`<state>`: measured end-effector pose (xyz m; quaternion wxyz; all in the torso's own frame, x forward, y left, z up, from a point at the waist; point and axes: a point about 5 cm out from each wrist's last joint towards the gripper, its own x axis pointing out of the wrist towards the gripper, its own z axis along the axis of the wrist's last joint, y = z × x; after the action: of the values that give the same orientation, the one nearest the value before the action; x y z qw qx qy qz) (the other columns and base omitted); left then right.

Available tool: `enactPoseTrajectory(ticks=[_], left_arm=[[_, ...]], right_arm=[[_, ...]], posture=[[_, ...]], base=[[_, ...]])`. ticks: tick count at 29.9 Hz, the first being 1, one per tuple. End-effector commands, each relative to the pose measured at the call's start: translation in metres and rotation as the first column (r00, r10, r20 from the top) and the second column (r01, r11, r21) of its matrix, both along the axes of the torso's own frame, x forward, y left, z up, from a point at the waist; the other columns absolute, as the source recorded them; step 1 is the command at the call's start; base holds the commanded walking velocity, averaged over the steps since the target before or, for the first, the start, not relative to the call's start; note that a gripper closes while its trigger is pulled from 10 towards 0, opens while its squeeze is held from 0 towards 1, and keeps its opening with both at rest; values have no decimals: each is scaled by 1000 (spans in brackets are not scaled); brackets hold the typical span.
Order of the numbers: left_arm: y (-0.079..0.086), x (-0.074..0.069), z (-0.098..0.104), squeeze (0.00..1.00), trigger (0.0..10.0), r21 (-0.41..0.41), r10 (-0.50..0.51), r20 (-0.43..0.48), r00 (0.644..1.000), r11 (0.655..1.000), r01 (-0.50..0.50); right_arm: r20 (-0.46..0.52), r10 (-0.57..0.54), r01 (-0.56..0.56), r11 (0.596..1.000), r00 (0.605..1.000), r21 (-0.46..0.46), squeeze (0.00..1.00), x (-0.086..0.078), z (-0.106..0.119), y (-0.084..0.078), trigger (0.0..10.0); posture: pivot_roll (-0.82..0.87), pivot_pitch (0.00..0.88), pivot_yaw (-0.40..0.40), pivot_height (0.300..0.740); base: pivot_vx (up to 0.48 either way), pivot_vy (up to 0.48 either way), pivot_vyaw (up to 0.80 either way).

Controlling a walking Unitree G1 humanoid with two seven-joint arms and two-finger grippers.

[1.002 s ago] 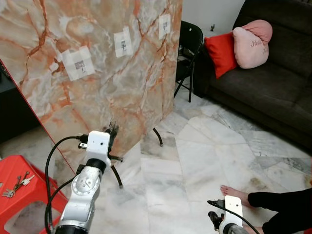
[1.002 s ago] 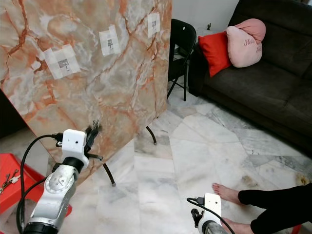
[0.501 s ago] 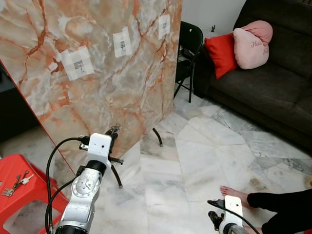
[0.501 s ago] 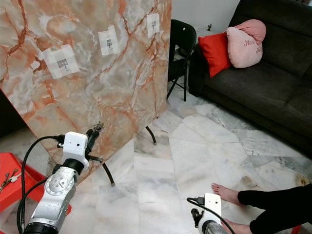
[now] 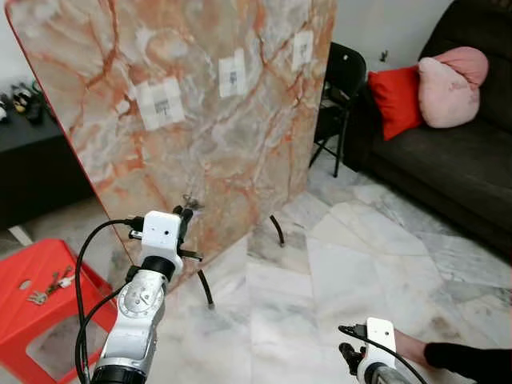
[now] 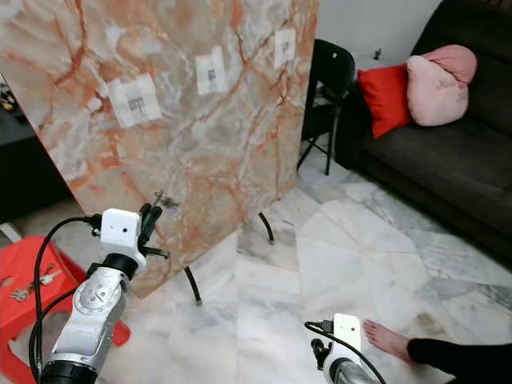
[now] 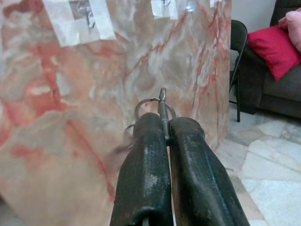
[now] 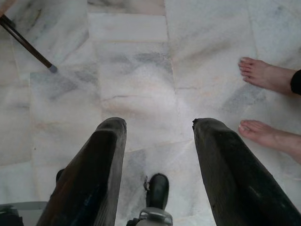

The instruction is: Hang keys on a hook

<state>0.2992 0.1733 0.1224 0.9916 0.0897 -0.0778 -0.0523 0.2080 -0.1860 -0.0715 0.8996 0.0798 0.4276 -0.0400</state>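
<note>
Since your left gripper [image 7: 162, 136] pinches the key ring [image 7: 153, 104] edge-on, its loop stays free for a hook [image 7: 87, 13] | marble board [image 5: 240, 120] ahead, hooks above | right gripper [image 8: 157, 141] spread, idle.

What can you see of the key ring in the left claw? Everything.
The key ring is a thin silver wire loop with a narrow metal piece standing up through it. The left claw is shut on it: both black fingers pinch its lower part, so the loop pokes out past their tips. It is held in the air before the orange marble board, below the taped hooks, not touching either. Any keys below it are hidden.
</note>
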Motion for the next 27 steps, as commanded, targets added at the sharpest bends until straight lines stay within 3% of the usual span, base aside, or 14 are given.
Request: enactPoseTrajectory(ticks=[1,11,16,27], left_arm=[[-6,3,8,0,10000,-1,-24,24,999,1000,24],[-6,3,8,0,10000,-2,-28,22,999,1000,28],[-6,3,9,0,10000,-5,-26,25,999,1000,26],[-9,3,9,0,10000,-7,-43,26,999,999,43]], right_arm=[[-6,0,0,1000,1000,-18,0,-2,-1,-4,10000],[-4,13,-13,1000,1000,-22,0,-2,0,-4,10000],[-1,14,-14,1000,1000,-23,0,-1,0,-4,10000],[-5,9,-9,1000,1000,-26,0,-2,0,-5,10000]], posture=[[100,0,-69,740],[100,0,-67,740],[101,0,-69,740],[101,0,-71,740]], base=[[281,0,0],[286,0,0],[300,0,800],[312,0,0]])
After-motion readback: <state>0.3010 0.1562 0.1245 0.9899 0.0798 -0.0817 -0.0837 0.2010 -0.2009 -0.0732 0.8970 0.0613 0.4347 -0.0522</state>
